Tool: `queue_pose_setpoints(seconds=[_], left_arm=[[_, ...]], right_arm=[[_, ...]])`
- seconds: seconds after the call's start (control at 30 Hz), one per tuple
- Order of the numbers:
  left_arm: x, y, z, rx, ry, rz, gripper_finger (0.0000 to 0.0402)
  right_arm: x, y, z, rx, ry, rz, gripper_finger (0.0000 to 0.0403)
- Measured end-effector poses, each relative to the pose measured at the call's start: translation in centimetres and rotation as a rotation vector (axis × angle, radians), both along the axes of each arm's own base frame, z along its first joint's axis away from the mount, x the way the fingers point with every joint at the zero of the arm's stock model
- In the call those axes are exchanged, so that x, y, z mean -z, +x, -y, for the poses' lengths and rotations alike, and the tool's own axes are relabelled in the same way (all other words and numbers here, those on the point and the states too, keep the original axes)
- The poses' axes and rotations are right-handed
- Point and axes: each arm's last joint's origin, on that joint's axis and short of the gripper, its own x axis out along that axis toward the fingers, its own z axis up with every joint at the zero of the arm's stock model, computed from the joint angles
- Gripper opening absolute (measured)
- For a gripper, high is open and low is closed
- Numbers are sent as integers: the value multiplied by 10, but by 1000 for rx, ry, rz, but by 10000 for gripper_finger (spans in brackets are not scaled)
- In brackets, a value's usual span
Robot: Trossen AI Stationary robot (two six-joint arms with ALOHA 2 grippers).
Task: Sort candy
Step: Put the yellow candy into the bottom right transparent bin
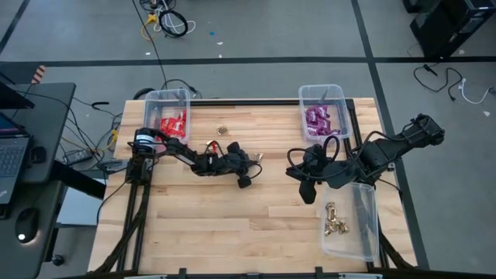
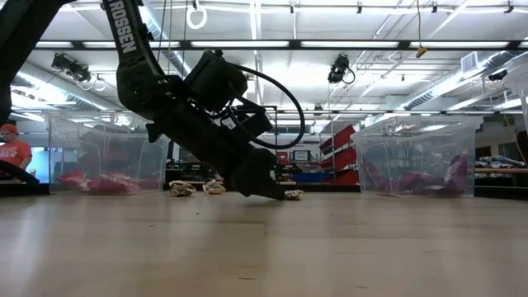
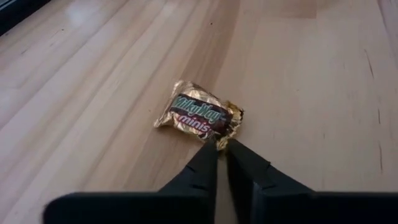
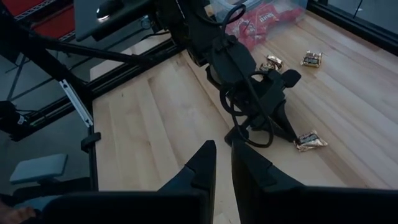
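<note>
Your left gripper (image 3: 222,148) has its fingers pinched narrow on the crinkly end flap of the gold candy (image 3: 200,116): light, slippery foil, so grip deeper toward the body.

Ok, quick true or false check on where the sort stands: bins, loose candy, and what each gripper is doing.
1. The left gripper is pinching the edge of a gold candy lying on the table. True.
2. The red candy is in the bin at the far right corner. False: it is in the far left bin; the far right one holds purple candy.
3. The near right bin holds gold pieces. True.
4. The right gripper carries a purple candy. False: its fingers are shut with nothing between them.
5. No other candy lies loose on the table. False: a gold piece lies near the far edge.
</note>
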Motion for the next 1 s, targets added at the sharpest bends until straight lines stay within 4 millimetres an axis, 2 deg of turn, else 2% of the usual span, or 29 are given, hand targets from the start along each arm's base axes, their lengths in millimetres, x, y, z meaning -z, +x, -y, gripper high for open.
queue_pose_setpoints(seconds=[0.1, 0.3, 0.5, 0.6, 0.7, 0.8, 1.0], left_arm=[[0, 0, 0, 0, 1, 3, 7], [-1, 0, 0, -4, 7, 11, 2], [-2, 0, 9, 45, 21, -17, 1], [-9, -3, 19, 99, 22, -27, 1], [-28, 1, 24, 122, 29, 74, 1], [-37, 5, 20, 44, 54, 145, 4], [-36, 10, -1, -86, 27, 102, 41]], right_arm=[[0, 0, 0, 0, 0, 0, 38], [0, 0, 0, -6, -9, -2, 38], [0, 0, 0, -8, -12, -2, 38], [0, 0, 0, -8, -12, -3, 38], [0, 0, 0, -12, -20, -4, 38], [0, 0, 0, -19, -30, -6, 38], [0, 0, 0, -24, -37, -7, 38]])
